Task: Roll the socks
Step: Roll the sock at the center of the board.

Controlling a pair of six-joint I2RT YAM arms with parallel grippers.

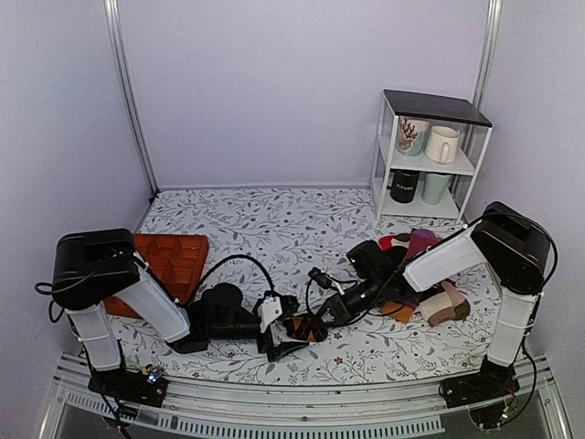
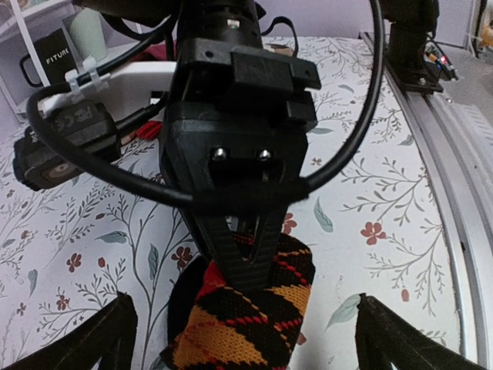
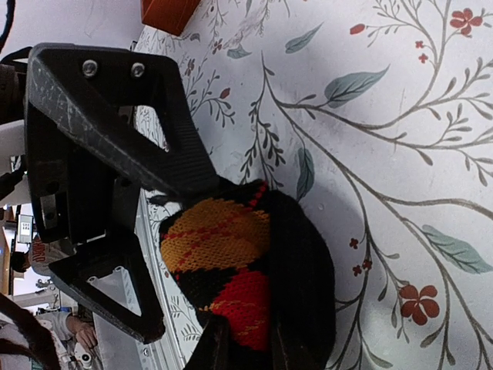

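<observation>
The socks [image 2: 231, 331] are a tight black roll with orange and red diamonds, standing on the floral tablecloth near the front middle [image 1: 309, 330]. My right gripper [image 3: 246, 333] is shut on the socks, its two fingers pinching the red and black end of the roll. In the left wrist view those fingers [image 2: 245, 258] come down in a narrow V onto the top of the roll. My left gripper [image 2: 243, 327] is open wide, one finger on each side of the socks and neither touching them. In the top view both grippers [image 1: 291, 337] [image 1: 322, 320] meet at the roll.
An orange-red tray with compartments lies at the left behind the left arm. A heap of other socks [image 1: 425, 274] sits at the right under the right arm. A white shelf with mugs [image 1: 430, 155] stands at the back right. The metal table rail [image 2: 454, 177] runs close by.
</observation>
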